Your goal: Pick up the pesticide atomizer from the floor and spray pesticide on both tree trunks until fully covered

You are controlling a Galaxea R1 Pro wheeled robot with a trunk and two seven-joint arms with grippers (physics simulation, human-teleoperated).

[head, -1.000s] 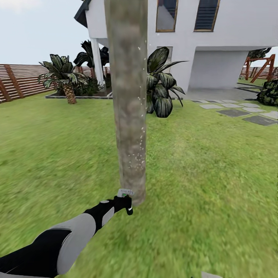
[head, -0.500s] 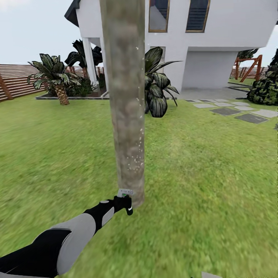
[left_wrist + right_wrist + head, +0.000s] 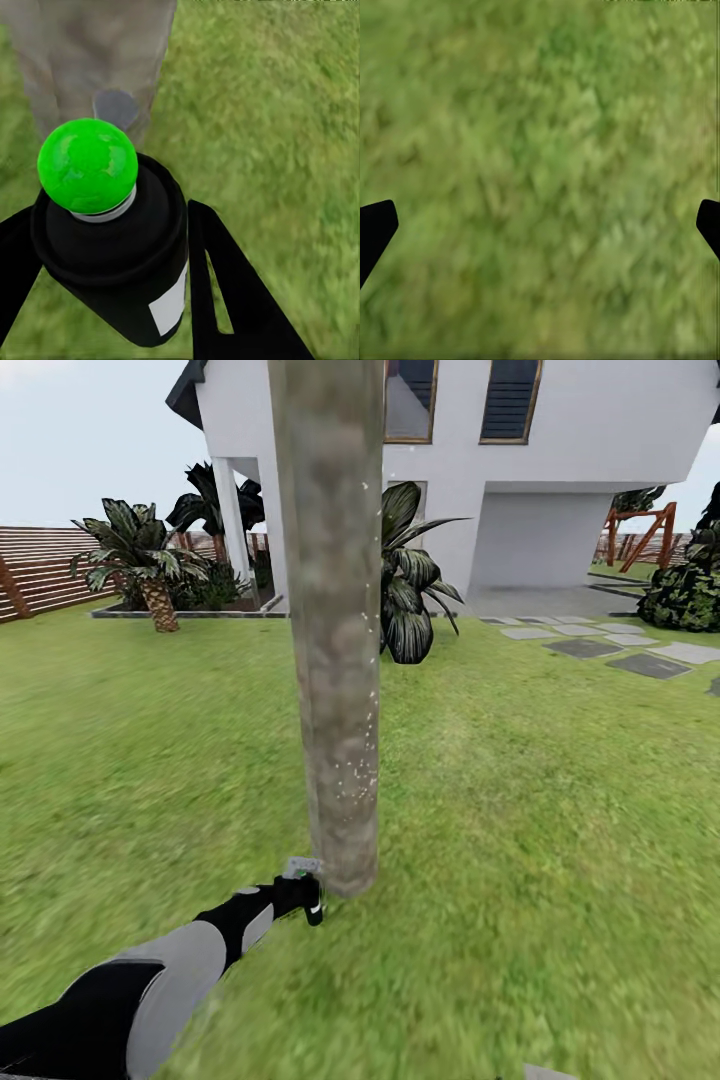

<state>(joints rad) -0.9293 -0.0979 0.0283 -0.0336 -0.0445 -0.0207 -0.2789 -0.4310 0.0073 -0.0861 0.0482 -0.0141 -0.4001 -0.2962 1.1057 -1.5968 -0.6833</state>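
Atomizer (image 3: 112, 247), clamped in the left gripper (image 3: 300, 895), has dropped lower and farther left of the trunk (image 3: 335, 660) base than a second ago, so I judge spraying is reaching the foot; right gripper (image 3: 540, 225) hangs wide open, empty, over lawn (image 3: 550, 810).

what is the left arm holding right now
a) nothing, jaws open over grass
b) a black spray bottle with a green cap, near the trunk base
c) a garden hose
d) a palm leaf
b: the left wrist view shows the left gripper shut on the pesticide atomizer, with the tree trunk just ahead.
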